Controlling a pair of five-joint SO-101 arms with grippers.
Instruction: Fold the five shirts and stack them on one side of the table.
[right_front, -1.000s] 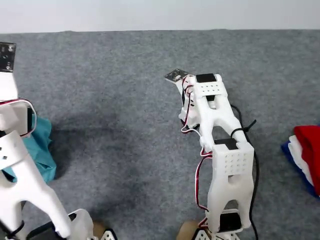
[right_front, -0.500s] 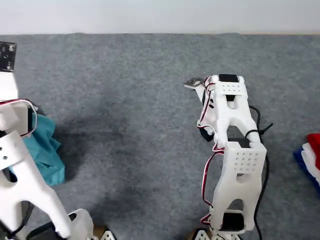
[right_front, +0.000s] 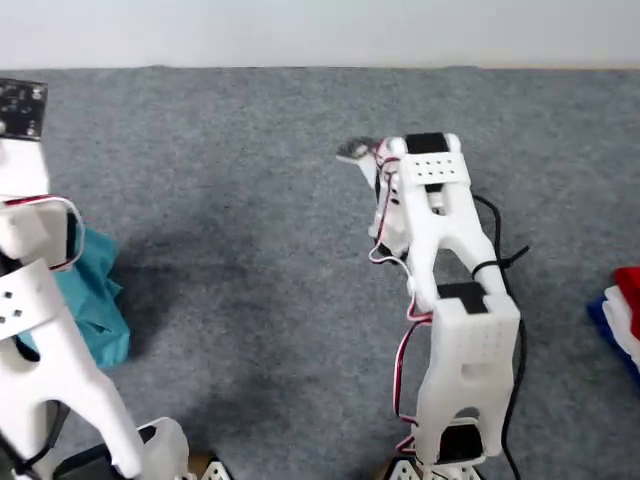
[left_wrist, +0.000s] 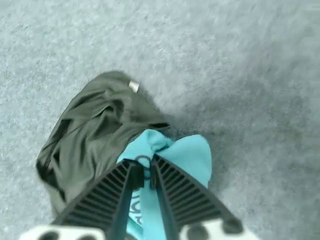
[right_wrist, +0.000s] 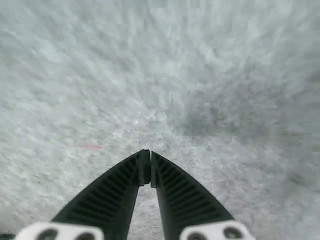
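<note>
Clamped in the left gripper (left_wrist: 142, 172): a crumpled teal cloth shirt (left_wrist: 187, 155), touching a rumpled dark olive shirt (left_wrist: 90, 135) (at the left side of the grey felt tabletop (right_front: 260, 200)). Pinched together above bare felt: the right gripper (right_wrist: 146, 170).

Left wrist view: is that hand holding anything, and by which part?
Yes. The left hand pinches the teal shirt by a bunched fold of its cloth. The right hand is shut on nothing.

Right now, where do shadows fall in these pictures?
High view: a soft shadow darkens the grey mat beside the teal shirt. Left wrist view: shade lies on the mat next to the teal shirt. Right wrist view: a dim patch ahead of the jaws.
</note>
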